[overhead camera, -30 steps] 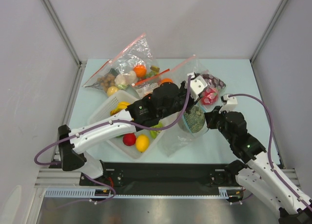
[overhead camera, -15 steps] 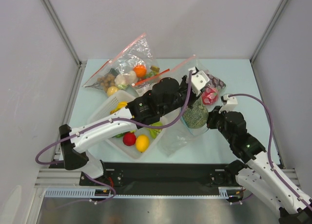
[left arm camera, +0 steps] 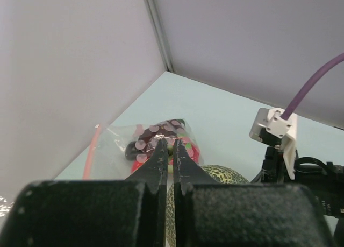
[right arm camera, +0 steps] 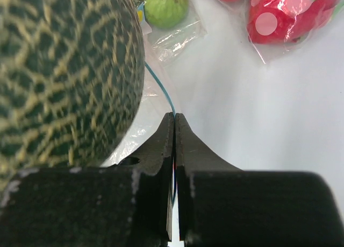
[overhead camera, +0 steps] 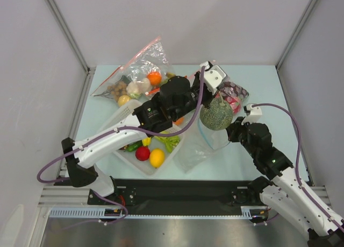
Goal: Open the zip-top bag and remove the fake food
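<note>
left gripper (left arm camera: pixel 171 150) has its jaws pinched nearly together on the top of the netted melon (overhead camera: pixel 216 117), as far as i can tell, and the melon hangs under the tips, off the table, about mid-table and a bit right. the zip-top bag (overhead camera: pixel 196 150) lies crumpled just at the melon's 7 o'clock. right gripper (right arm camera: pixel 174 123), at the melon's 4 o'clock, is clamped flat on the bag's edge right by the blue zip strip (right arm camera: pixel 160 90). white basket (overhead camera: pixel 119 118) of toy fruit sits over at 9 o'clock.
</note>
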Controlling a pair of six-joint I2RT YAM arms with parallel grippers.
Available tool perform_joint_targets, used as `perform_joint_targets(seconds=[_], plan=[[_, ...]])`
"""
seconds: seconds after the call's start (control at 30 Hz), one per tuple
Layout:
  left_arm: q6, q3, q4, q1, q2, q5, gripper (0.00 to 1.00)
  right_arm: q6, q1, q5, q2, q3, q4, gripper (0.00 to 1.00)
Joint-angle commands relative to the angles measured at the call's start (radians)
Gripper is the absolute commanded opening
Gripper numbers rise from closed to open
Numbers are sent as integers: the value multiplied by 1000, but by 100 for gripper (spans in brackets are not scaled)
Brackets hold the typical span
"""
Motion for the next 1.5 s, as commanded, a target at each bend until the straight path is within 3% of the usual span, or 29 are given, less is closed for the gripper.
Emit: perform_joint_targets(seconds=[0.0, 0.4, 0.6, 0.9, 1.47], plan=[[38, 44, 45, 14, -61, -42, 0, -3, 5, 14, -4, 12, 31, 0], [25, -74, 95, 92, -248, -128, 1, -1, 5, 9, -5, 17, 34, 0], [-22, -252, 38, 106, -394, -273, 0, -4, 7, 9, -7, 20, 32, 0], [-249, -543, -143, 109, -559, -423, 0, -4, 8, 2, 2, 25, 39, 0], [-312, -726, -154, 109, -501, -418, 0, 8, 19, 8, -21, 28, 12, 0]])
